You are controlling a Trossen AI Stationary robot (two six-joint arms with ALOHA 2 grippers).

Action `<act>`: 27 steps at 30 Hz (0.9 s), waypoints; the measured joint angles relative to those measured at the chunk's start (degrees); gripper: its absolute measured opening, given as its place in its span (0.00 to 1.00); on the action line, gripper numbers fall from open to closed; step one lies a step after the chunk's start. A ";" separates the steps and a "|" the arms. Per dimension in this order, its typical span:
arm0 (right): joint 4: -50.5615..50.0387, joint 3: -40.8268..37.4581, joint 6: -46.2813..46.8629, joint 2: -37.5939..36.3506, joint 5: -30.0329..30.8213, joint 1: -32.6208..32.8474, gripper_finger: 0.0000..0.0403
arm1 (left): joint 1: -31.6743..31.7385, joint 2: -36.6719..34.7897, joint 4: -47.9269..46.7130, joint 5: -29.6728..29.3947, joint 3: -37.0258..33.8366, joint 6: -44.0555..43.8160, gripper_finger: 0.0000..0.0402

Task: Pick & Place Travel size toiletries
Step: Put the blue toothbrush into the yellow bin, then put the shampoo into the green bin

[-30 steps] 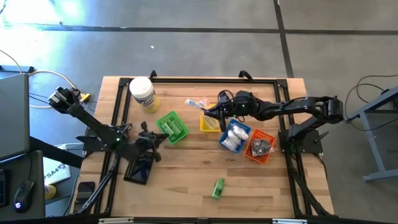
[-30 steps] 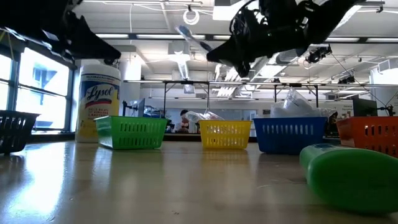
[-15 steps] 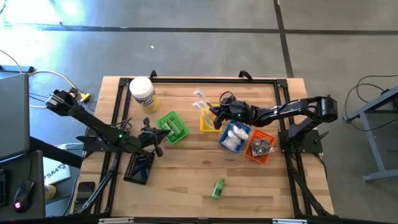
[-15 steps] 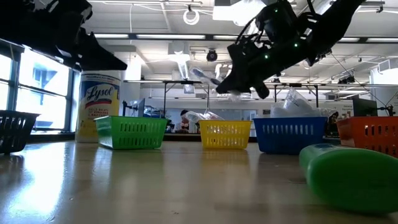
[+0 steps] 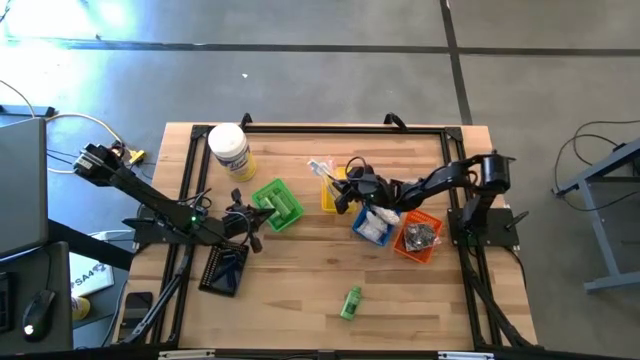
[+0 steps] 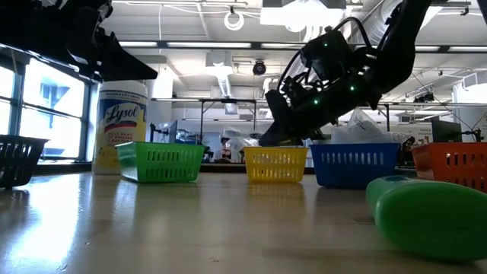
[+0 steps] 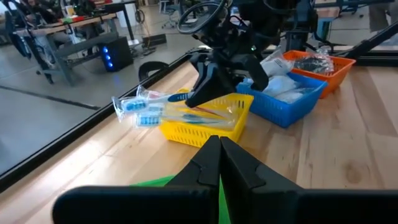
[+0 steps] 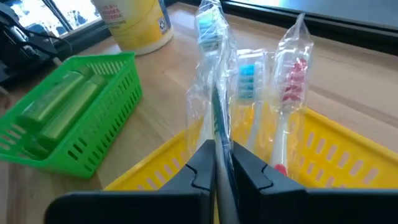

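Note:
My right gripper [image 5: 345, 190] hangs low over the yellow tray [image 5: 330, 203], shut on a clear-wrapped toothbrush [image 8: 208, 37] with a blue head. Two more wrapped toothbrushes, one blue [image 8: 247, 74] and one red [image 8: 292, 78], lie in that tray [image 8: 329, 149], their heads over its rim. My left gripper [image 7: 219, 163] is shut on nothing and stays beside the green tray [image 5: 277, 203], which holds green tubes [image 8: 59, 106]. One green tube [image 5: 350, 302] lies loose on the table near the front edge. My right gripper pinches the wrapped toothbrush at its handle end [image 8: 217, 134] between its two fingers. The fingers slant down from the table's right and lie along the brush. Its blue head [image 7: 127, 104] sticks out past the yellow tray's rim; whether it rests there I cannot tell.
A blue tray [image 5: 375, 222] of white packets and an orange tray [image 5: 418, 236] of dark sachets stand right of the yellow one. A black tray [image 5: 225, 268] lies front left. The large white jar [image 5: 230, 150] stands at the back left.
My right gripper has come down from above onto the yellow tray, tipping and rolling as it sank, still shut on the toothbrush. The brush, held high in the air before, now lies low over the tray beside the other two.

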 joint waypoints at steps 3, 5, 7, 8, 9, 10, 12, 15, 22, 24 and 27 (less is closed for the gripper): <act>-0.09 0.00 -0.25 0.07 -0.20 0.00 0.08 | 0.00 0.00 -0.02 -0.02 0.00 0.00 0.01; -0.12 0.00 -0.60 0.07 -1.21 0.00 0.13 | 0.00 0.00 -0.02 0.00 0.00 0.00 0.01; -0.28 0.00 -1.85 0.07 -2.43 -0.02 0.19 | 0.00 0.00 -0.04 0.22 0.00 0.00 0.01; -0.41 0.00 -2.21 0.07 -2.96 0.00 0.21 | 0.00 0.00 -0.04 0.37 0.00 0.00 0.01; -0.64 0.00 -2.36 0.07 -3.71 0.00 0.24 | 0.00 0.00 -0.04 0.74 0.00 0.00 0.01; -0.98 0.00 -2.36 0.06 -4.04 0.00 0.26 | 0.00 0.00 -0.04 1.08 0.00 0.00 0.01; -1.58 0.00 -2.33 0.07 -4.10 0.00 0.32 | 0.00 0.00 -0.04 1.20 0.00 0.00 0.01; -1.38 0.00 -2.33 0.07 -3.87 0.00 0.40 | 0.00 0.00 -0.07 1.22 0.00 0.00 0.01; 0.07 0.00 -3.27 -1.35 -3.96 0.15 0.52 | -0.02 0.00 -0.40 1.74 0.00 -0.42 0.01; 0.09 0.00 -3.54 -2.73 -3.89 0.47 0.54 | -0.02 0.02 -0.46 2.00 0.00 -0.43 0.01; 0.24 0.00 -5.96 -5.30 -3.90 1.38 0.54 | -0.02 0.02 -0.89 2.22 0.02 -0.41 0.01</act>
